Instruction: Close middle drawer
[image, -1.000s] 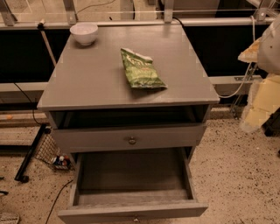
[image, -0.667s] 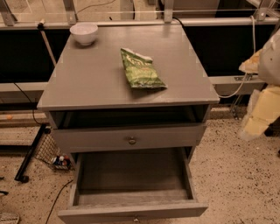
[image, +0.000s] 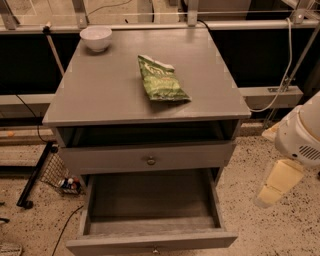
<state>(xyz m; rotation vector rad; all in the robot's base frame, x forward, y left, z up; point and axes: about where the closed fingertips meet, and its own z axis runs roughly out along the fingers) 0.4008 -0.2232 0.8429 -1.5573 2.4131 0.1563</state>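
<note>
Room: speckled floor (image: 280, 235); grey cabinet (image: 100, 95), centre; metal rail (image: 250, 24) behind, dark panels (image: 260, 50) beneath; my gripper (image: 276, 184) low right, over floor.

The grey cabinet top (image: 100, 95) carries a white bowl (image: 96, 38) at its far left corner and a green snack bag (image: 161, 80) lying flat near the middle, well apart. The gripper (image: 275, 184) hangs right of the cabinet, over the speckled floor (image: 280, 230).

This looks like a robot test room, a kind of lab. The floor (image: 30, 225) is hard and speckled. Metal rails (image: 150, 25) and dark panels (image: 260, 55) stand behind the grey table (image: 100, 95), and a white cable (image: 289, 50) hangs down from them. A robot's pale pincer (image: 272, 187) hangs low at the right, beside the table.
</note>
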